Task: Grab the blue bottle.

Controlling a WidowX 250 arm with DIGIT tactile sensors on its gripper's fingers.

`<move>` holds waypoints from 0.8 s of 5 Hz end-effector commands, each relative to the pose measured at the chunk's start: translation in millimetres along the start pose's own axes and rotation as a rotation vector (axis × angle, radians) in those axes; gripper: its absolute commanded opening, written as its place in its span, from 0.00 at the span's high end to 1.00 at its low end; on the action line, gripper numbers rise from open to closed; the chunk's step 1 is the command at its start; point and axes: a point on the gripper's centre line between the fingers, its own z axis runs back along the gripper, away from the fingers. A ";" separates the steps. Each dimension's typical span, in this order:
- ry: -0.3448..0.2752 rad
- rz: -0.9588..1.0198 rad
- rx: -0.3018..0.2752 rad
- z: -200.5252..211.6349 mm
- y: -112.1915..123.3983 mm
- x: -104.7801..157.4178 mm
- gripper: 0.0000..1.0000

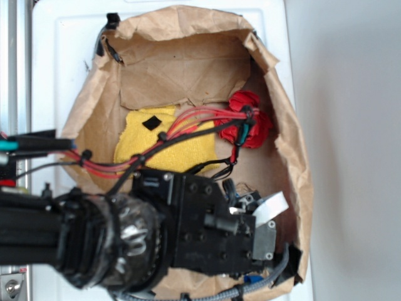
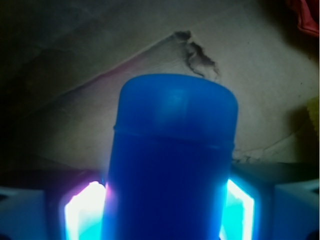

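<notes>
The arm [image 1: 94,241] is stretched in from nine o'clock across the lower part of the exterior view, its wrist block turned toward the bag's four-o'clock corner; the gripper [image 2: 162,207] is seen closed on the bottle [image 2: 172,165], a finger [image 2: 82,212] being pressed against each side of the blue body in the wrist view; the bottle's rounded end is pointed toward twelve o'clock there, over brown paper. In the exterior view the bottle is almost wholly hidden beneath the arm; only a blue sliver [image 1: 254,279] is shown at five o'clock. That view shows the paper bag [image 1: 188,69], the yellow cloth [image 1: 156,147] at centre, and a red object [image 1: 250,119] at two o'clock.
</notes>
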 end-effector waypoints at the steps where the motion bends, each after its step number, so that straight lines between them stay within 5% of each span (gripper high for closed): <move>1: 0.079 0.117 -0.181 78.8 14.7 53.1 1.00; 3: 0.097 0.201 -0.197 164.8 40.9 93.0 1.00; 4: 0.014 0.130 -0.164 196.6 53.1 77.2 1.00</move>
